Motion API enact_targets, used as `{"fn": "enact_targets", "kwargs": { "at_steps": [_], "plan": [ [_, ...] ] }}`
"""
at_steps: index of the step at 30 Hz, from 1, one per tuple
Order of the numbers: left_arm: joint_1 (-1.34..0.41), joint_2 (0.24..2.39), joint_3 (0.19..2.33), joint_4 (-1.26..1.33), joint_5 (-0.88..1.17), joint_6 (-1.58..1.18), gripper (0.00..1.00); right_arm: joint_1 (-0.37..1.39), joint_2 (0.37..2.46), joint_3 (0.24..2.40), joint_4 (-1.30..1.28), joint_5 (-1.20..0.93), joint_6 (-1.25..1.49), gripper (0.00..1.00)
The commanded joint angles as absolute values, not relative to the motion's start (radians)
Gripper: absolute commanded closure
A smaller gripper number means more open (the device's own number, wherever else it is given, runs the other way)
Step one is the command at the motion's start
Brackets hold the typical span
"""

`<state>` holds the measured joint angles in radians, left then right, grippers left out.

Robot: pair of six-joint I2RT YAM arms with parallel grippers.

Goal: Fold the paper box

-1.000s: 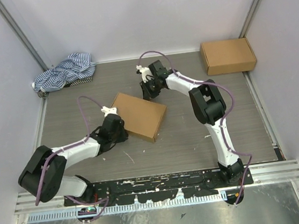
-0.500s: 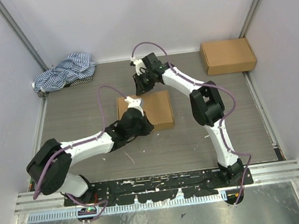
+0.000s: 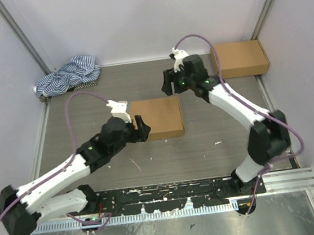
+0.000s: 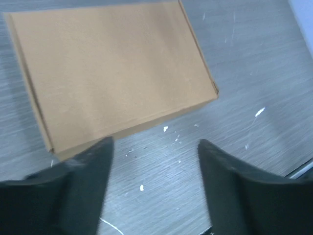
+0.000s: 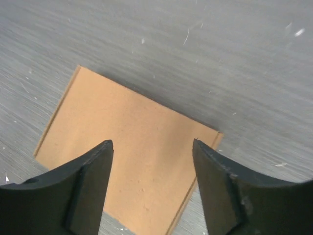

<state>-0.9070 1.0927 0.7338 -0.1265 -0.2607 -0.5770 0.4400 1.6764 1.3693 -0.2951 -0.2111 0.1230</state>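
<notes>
The paper box (image 3: 157, 117) lies closed and flat in the middle of the table, a plain brown cardboard mailer. My left gripper (image 3: 141, 127) hovers at its near left edge, open and empty. In the left wrist view the paper box (image 4: 112, 73) fills the upper part, and the left gripper (image 4: 154, 143) stands over bare table just short of it. My right gripper (image 3: 169, 85) hangs above the box's far side, open. In the right wrist view the right gripper (image 5: 151, 143) frames the paper box (image 5: 132, 166) below, without touching it.
A second brown cardboard box (image 3: 240, 58) sits at the back right corner. A blue-and-white striped cloth (image 3: 67, 75) is bunched at the back left. Grey walls close in the table on three sides.
Both grippers have opened. The box, first turned at an angle, now lies square. The left gripper has drawn back to the box's near left edge; the right arm has swung right and up.
</notes>
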Motion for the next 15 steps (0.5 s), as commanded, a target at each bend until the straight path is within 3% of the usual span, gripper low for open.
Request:
{"fn": "enact_targets", "kwargs": {
  "at_steps": [1,3,9,15],
  "plan": [
    [-0.905,0.93,0.774,-0.37,-0.455,-0.448,0.01,0.447,1.429,1.231,-0.124,-0.092,0.187,0.19],
    [-0.901,0.886,0.786,-0.449,-0.503,-0.426,0.02,0.447,1.352,1.15,-0.128,-0.064,0.225,0.01],
    [-0.9,0.85,0.81,-0.614,-0.518,-0.433,0.02,0.449,1.132,0.865,-0.052,0.004,0.327,0.0],
    [-0.899,0.827,0.816,-0.651,-0.515,-0.455,0.02,0.448,1.019,0.75,-0.019,-0.005,0.319,0.0]
  ]
}}
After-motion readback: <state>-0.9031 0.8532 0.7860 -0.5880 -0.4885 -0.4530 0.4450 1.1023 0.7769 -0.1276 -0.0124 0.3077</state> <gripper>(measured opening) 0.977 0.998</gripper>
